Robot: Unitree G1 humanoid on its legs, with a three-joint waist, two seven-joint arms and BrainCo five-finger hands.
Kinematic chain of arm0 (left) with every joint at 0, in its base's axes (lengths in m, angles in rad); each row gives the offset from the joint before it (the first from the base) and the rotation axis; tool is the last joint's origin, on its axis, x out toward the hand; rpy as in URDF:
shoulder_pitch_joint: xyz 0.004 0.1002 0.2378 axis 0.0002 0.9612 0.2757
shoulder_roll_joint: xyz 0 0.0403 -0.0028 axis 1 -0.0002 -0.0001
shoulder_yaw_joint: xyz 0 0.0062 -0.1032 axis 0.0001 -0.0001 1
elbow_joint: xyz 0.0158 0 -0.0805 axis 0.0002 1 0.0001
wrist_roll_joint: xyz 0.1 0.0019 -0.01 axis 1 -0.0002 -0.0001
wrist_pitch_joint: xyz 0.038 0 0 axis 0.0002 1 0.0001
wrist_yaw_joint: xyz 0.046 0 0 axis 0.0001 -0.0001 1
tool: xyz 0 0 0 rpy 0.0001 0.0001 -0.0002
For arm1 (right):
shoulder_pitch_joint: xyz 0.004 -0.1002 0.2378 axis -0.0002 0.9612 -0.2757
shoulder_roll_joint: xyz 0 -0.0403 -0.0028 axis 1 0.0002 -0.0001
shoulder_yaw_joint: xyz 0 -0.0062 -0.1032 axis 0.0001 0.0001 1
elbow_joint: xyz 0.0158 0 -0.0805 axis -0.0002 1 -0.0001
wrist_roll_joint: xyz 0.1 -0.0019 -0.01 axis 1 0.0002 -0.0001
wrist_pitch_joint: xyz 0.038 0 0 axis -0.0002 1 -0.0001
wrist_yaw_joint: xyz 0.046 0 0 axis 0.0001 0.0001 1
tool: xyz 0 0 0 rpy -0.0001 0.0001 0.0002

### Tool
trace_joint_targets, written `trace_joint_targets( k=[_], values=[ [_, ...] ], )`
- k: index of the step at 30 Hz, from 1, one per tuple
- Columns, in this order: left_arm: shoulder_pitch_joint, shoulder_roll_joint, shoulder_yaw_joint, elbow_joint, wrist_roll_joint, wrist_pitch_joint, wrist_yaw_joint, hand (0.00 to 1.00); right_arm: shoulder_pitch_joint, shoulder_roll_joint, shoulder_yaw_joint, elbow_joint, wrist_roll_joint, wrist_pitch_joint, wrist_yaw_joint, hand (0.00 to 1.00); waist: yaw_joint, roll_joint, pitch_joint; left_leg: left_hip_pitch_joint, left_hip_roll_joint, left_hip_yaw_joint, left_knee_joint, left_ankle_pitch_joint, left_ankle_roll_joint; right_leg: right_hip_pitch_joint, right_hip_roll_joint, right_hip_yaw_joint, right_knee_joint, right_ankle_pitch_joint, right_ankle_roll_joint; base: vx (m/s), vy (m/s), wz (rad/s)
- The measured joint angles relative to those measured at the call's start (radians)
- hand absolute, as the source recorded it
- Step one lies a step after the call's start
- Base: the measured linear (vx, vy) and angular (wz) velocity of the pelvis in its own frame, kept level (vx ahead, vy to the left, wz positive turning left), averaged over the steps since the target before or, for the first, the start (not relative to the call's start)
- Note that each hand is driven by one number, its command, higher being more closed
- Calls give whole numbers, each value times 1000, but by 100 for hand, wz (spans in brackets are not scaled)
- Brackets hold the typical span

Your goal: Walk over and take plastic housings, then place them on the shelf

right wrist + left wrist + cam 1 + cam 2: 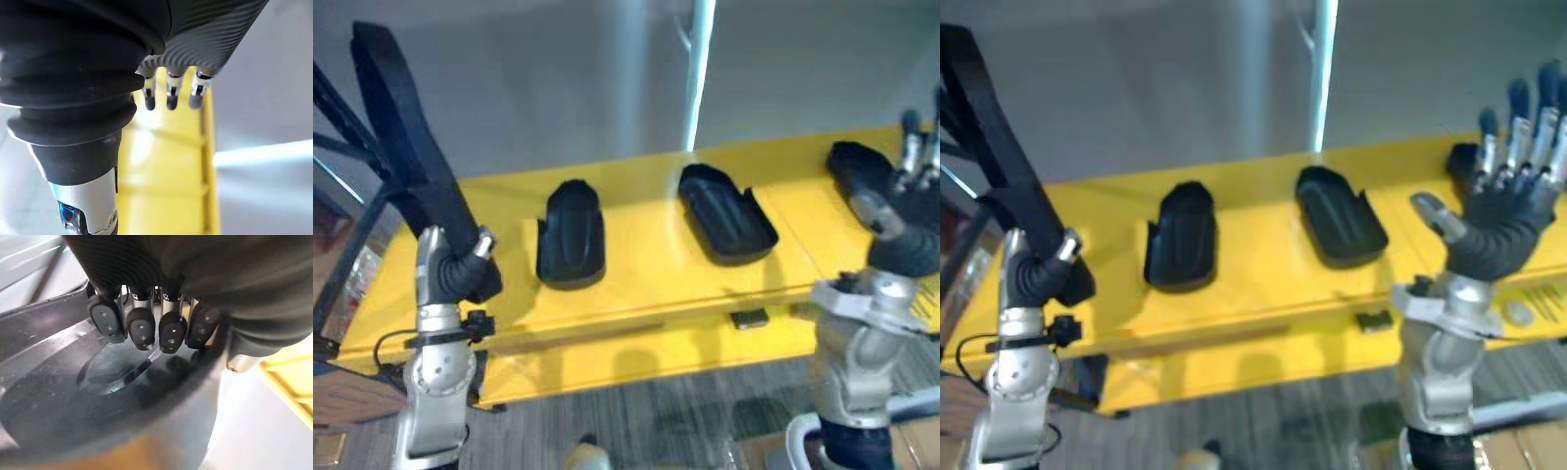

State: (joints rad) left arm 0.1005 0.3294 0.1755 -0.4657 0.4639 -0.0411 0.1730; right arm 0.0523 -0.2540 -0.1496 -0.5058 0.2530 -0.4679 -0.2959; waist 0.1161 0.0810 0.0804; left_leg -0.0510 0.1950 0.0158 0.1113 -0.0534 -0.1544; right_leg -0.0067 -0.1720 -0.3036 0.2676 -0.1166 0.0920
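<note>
My left hand (462,270) is at the left end of the yellow shelf (646,279), shut on a long black plastic housing (406,137) that it holds tilted upward. In the left wrist view its fingertips (142,328) curl over the rim into the housing's hollow inside (73,401). Two black housings lie on the shelf, hollow side up: one left of centre (571,235) and one at the centre (724,212). A third housing (1464,157) lies at the right, partly hidden by my right hand (1503,230). That hand is open, its fingers spread and holding nothing.
A pale upright post (700,69) rises behind the shelf against a grey wall. A dark metal frame (342,127) stands at the far left. Thin rods (1528,308) lie on the lower level at the right. Grey carpet and a cardboard box (920,446) are below.
</note>
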Motion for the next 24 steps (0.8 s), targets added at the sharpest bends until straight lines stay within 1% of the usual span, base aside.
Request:
trace_joint_targets(
  k=[1, 2, 3, 4, 6, 7, 8, 9, 10, 11, 13, 15, 17, 18, 19, 20, 21, 23, 24],
  values=[
    [5, 0, -5, -1, 22, 1, 0, 100, 44, 20, -6, -4, -20, 8, -13, 0, -11, 0, 0, 8, -1, 17, -7, 6, 0, 11, -2, -3, -1, -1, 1, 147, -29, 45],
    [23, 4, -4, -1, 50, 14, 0, 100, 119, 56, -4, -4, -69, 18, -23, 0, -21, -4, -4, 19, -3, 28, -21, 8, -1, 17, -3, -2, -4, -4, 4, 106, 5, 9],
    [39, 17, -2, 3, 67, 41, 0, 100, 186, 86, -5, -4, -106, 18, -33, 0, -26, -10, -14, 23, -8, 43, -35, 9, -2, 18, -8, 1, -19, -9, 11, 86, 12, -6],
    [48, 21, 2, 9, 66, 55, 0, 100, 213, 100, -6, -3, -126, 17, -35, 0, -27, -20, -12, 25, -12, 49, -38, 9, -2, 20, -11, 3, -28, -11, 14, 56, 10, -16],
    [99, 22, 16, 68, 67, 113, 2, 100, 287, 142, -4, 2, -234, 13, -48, 0, -54, -53, -18, 37, -22, 79, -58, 11, -4, 36, -19, 6, -64, -16, 25, 27, 12, -18],
    [112, 22, 17, 88, 67, 125, 3, 100, 301, 150, -3, 11, -253, 10, -58, 0, -62, -61, -22, 44, -23, 84, -65, 11, -4, 42, -20, 6, -73, -15, 26, 25, 10, -19],
    [140, 22, 18, 116, 67, 153, 5, 100, 322, 164, -3, 46, -276, 6, -78, 0, -74, -75, -31, 54, -24, 96, -72, 10, -4, 47, -20, 9, -82, -14, 27, 31, 5, -17],
    [158, 22, 19, 136, 67, 167, 9, 100, 344, 177, -4, 95, -292, 3, -107, 0, -79, -82, -36, 55, -23, 105, -73, 9, -3, 47, -20, 13, -88, -12, 31, 35, 5, -14],
    [165, 22, 20, 138, 66, 176, 12, 100, 352, 182, -4, 124, -306, 3, -122, 0, -81, -89, -39, 55, -23, 107, -73, 9, -2, 47, -20, 14, -90, -10, 33, 20, 8, -8],
    [184, 22, 26, 138, 65, 187, 19, 100, 371, 191, 0, 192, -316, 9, -131, 0, -82, -95, -42, 55, -24, 116, -73, 7, 0, 47, -22, 16, -92, -9, 35, 6, 15, -6],
    [214, 23, 62, 138, 64, 196, 26, 100, 391, 199, 18, 295, -326, 17, -140, 0, -82, -93, -43, 59, -21, 152, -72, -3, 10, 47, -26, 26, -94, -5, 41, 0, 24, -10],
    [237, 24, 103, 141, 58, 212, 51, 100, 426, 200, 26, 437, -347, 54, -142, 0, -87, -78, -49, 71, -14, 222, -68, -8, 13, 68, -40, 23, -107, 1, 51, 20, 34, 9],
    [246, 24, 125, 144, 55, 225, 57, 100, 448, 199, 24, 537, -347, 78, -147, 0, -91, -68, -58, 80, -18, 249, -68, -5, 10, 83, -54, 10, -107, 4, 55, 55, 49, 21],
    [251, 26, 133, 147, 54, 227, 60, 100, 451, 199, 24, 574, -346, 87, -149, 0, -92, -62, -60, 84, -21, 252, -71, -4, 9, 85, -56, 10, -108, 8, 56, 56, 59, 12],
    [255, 39, 138, 156, 54, 231, 63, 100, 453, 200, 24, 630, -344, 99, -159, 0, -91, -51, -66, 84, -23, 248, -73, -2, 5, 92, -57, 6, -117, 18, 54, 46, 51, 9],
    [255, 55, 137, 159, 54, 234, 63, 100, 453, 200, 24, 668, -344, 112, -163, 0, -91, -46, -69, 84, -24, 244, -76, -2, 5, 99, -55, 4, -128, 27, 54, 55, 37, 12],
    [254, 74, 140, 159, 57, 238, 63, 100, 452, 200, 25, 717, -342, 130, -162, 0, -87, -45, -72, 84, -28, 243, -81, 0, 4, 100, -55, 3, -134, 29, 54, 47, 27, 9],
    [254, 90, 137, 159, 59, 248, 62, 100, 446, 201, 25, 753, -334, 150, -164, 0, -87, -44, -74, 85, -32, 240, -92, 7, 3, 101, -55, 2, -139, 31, 53, 32, 9, 6],
    [251, 98, 135, 159, 65, 262, 59, 100, 444, 201, 26, 778, -317, 166, -164, 0, -87, -41, -75, 87, -32, 239, -102, 16, 3, 99, -54, 2, -141, 38, 50, 34, 11, 7]
  ],
)
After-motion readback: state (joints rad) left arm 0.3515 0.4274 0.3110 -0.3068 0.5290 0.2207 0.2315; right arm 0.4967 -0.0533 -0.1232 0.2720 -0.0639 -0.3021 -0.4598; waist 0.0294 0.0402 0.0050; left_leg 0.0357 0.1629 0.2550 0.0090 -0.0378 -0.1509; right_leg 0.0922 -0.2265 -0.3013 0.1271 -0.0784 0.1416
